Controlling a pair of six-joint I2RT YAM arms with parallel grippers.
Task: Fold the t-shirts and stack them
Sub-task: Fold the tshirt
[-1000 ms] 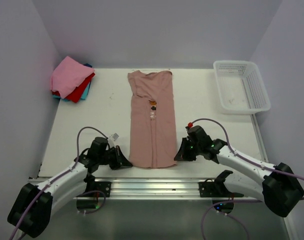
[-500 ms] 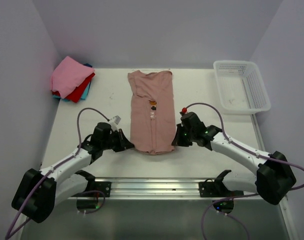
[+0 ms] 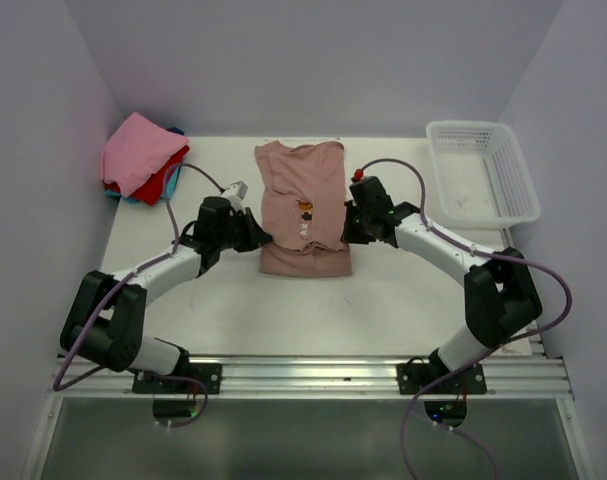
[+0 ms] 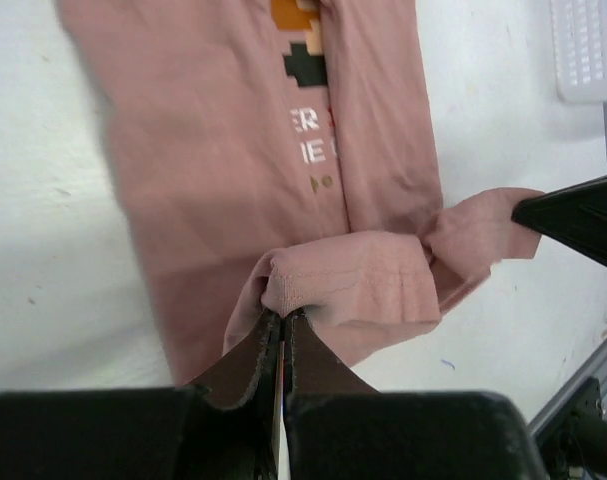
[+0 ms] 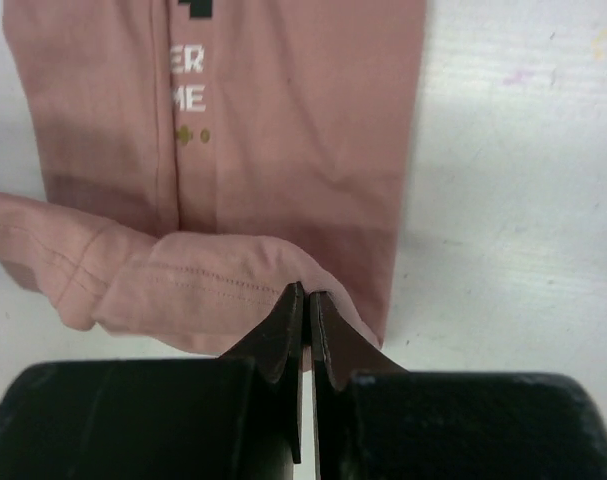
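On the white table (image 3: 403,290) the dusty-pink t-shirt (image 3: 303,195) lies centred, its long axis running near to far; the left gripper (image 3: 260,238) and right gripper (image 3: 348,231) each clamp one hem corner, with the collar straight ahead, equally near both.

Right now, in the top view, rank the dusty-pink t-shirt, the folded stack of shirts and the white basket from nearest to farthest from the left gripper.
1. dusty-pink t-shirt, table centre: the left gripper is shut on its hem, so they touch.
2. folded stack of shirts, far-left corner.
3. white basket, far-right corner, on the other side of the shirt.
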